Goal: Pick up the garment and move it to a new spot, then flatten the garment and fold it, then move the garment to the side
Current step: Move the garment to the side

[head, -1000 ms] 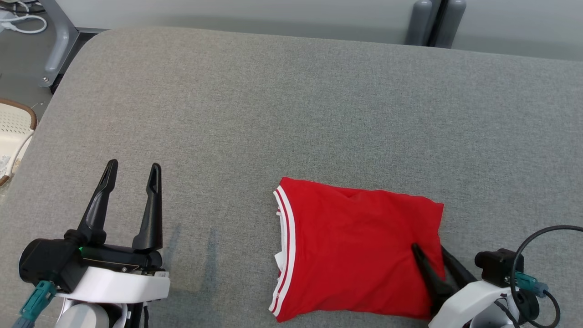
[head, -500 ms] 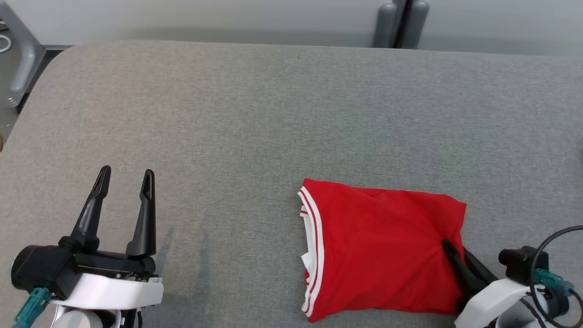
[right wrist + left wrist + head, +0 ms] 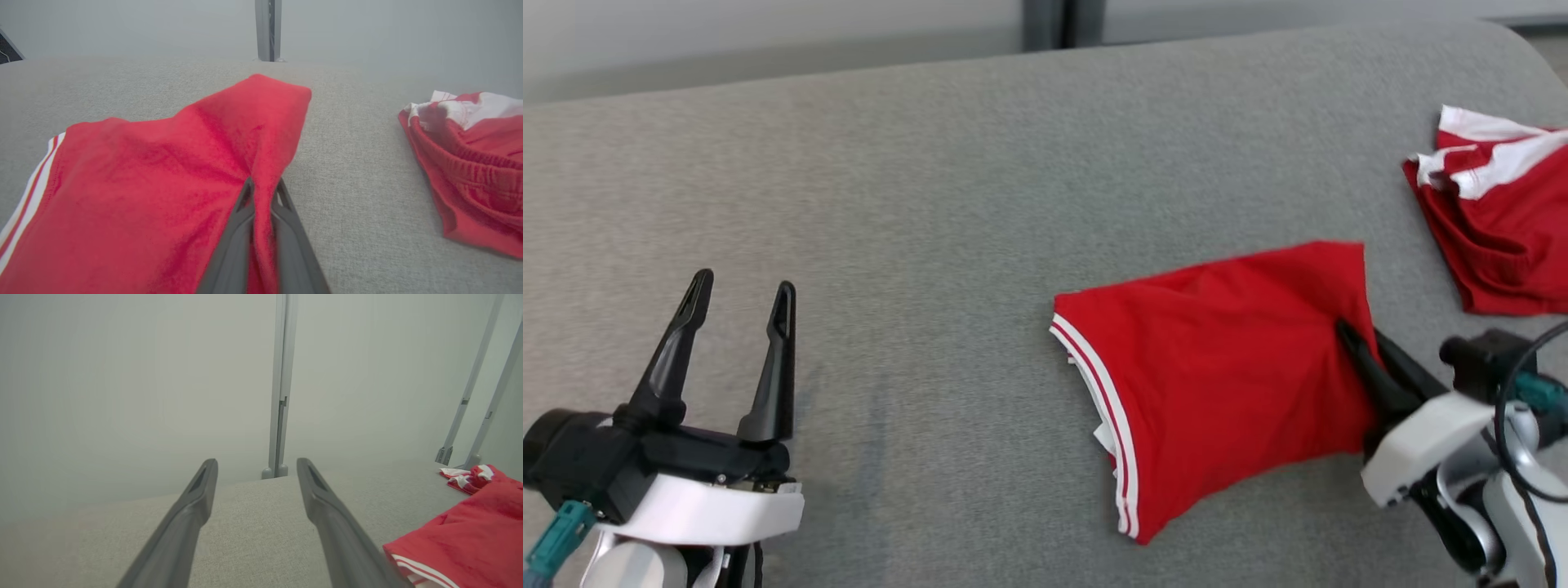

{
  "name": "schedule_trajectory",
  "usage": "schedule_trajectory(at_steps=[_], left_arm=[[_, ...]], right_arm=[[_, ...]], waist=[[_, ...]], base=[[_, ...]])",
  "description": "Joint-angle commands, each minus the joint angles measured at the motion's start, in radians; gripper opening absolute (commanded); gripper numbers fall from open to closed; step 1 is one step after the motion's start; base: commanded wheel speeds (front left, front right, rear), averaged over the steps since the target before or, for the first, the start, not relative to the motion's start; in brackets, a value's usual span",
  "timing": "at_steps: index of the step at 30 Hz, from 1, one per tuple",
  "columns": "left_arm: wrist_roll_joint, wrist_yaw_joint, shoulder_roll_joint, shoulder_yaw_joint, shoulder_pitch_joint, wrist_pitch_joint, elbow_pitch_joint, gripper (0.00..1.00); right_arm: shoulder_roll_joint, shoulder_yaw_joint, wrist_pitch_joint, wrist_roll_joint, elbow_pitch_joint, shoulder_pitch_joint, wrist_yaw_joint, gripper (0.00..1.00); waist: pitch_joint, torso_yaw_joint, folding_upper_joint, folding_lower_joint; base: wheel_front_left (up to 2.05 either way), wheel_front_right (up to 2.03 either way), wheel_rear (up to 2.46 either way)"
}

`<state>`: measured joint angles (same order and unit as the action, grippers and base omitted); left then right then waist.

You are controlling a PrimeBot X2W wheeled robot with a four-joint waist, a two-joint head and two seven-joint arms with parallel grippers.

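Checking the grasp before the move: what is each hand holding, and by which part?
The right hand pinches the folded red garment at its right edge, near the far corner. The left hand is open, holding nothing.

The garment (image 3: 1225, 384) is partly lifted off the table (image 3: 931, 163), right of middle, with the right tool (image 3: 1357, 333) at its right edge and the left tool (image 3: 743, 282) well off left; spare clothes (image 3: 1503, 229) lie further right, toward the back.
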<state>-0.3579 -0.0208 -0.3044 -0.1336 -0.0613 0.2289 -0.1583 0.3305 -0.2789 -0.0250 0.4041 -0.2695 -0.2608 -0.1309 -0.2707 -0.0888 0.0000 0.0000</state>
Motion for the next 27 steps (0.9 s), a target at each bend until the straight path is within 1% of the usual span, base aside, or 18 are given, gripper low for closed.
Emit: schedule_trajectory(at_steps=[1,5,9,10,12,13,16,19,23,27], left_arm=[[0.007,0.002,-0.012,0.003,-0.022,-0.005,-0.009,1.00],[0.009,0.011,-0.028,0.000,-0.051,-0.026,-0.031,1.00],[0.017,0.020,-0.053,-0.005,-0.076,-0.044,-0.052,1.00],[0.021,0.023,-0.063,-0.002,-0.078,-0.053,-0.062,1.00],[0.022,0.026,-0.075,0.001,-0.083,-0.060,-0.072,1.00],[0.022,0.026,-0.075,0.001,-0.083,-0.060,-0.072,1.00],[0.024,0.027,-0.090,0.007,-0.094,-0.068,-0.084,1.00],[0.027,0.030,-0.106,0.011,-0.101,-0.077,-0.098,1.00],[0.032,0.030,-0.119,0.010,-0.103,-0.091,-0.111,1.00],[0.037,0.033,-0.129,0.004,-0.117,-0.101,-0.121,1.00]], right_arm=[[0.007,-0.008,-0.003,0.007,0.003,-0.040,0.000,0.00],[0.019,-0.022,-0.025,0.016,-0.027,-0.147,0.000,0.00],[0.061,-0.015,-0.041,0.009,-0.059,-0.242,0.000,0.00],[0.089,-0.001,-0.051,0.003,-0.066,-0.278,0.000,0.00],[0.118,0.016,-0.056,0.002,-0.077,-0.303,0.000,0.00],[0.118,0.016,-0.056,0.002,-0.077,-0.303,0.000,0.00],[0.165,0.045,-0.055,0.000,-0.079,-0.325,0.000,0.00],[0.205,0.090,-0.049,0.003,-0.077,-0.336,0.000,0.00],[0.223,0.149,-0.060,0.004,-0.090,-0.367,0.000,0.00],[0.208,0.201,-0.065,-0.004,-0.134,-0.402,0.000,0.00]], waist=[[-0.056,-0.055,0.0000,0.0000],[-0.114,-0.098,0.0000,0.0000],[-0.169,-0.127,0.0000,0.0000],[-0.191,-0.144,0.0000,0.0000],[-0.210,-0.156,0.0000,0.0000],[-0.210,-0.156,0.0000,0.0000],[-0.235,-0.171,0.0000,0.0000],[-0.256,-0.187,0.0000,0.0000],[-0.278,-0.208,0.0000,0.0000],[-0.294,-0.217,0.0000,0.0000]], base=[[0.00,0.00,0.00],[0.00,0.00,0.00],[0.00,0.00,0.00],[0.00,0.00,0.00],[0.00,0.00,0.00],[0.00,0.00,0.00],[0.00,0.00,0.00],[0.00,0.00,0.00],[0.00,0.00,0.00],[0.00,0.00,0.00]])
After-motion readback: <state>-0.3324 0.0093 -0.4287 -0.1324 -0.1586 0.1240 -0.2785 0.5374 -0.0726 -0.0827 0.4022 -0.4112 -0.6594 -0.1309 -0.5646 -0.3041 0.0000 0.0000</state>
